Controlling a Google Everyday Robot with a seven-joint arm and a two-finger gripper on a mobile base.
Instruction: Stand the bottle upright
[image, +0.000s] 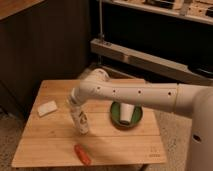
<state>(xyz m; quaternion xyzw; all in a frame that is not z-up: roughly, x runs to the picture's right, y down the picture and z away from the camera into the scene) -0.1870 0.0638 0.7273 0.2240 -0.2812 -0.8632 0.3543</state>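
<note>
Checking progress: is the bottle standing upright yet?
Not yet: the bottle leans tilted over the table, gripper at its upper end; whether its base touches, cannot tell.

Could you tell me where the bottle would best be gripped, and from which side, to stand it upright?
Probably the upper body just below the neck, approached from above. The bottle is slim and tilted, with its base down toward the table and its top end up. The gripper sits right at that top end, so a high hold should let the base settle flat.
</note>
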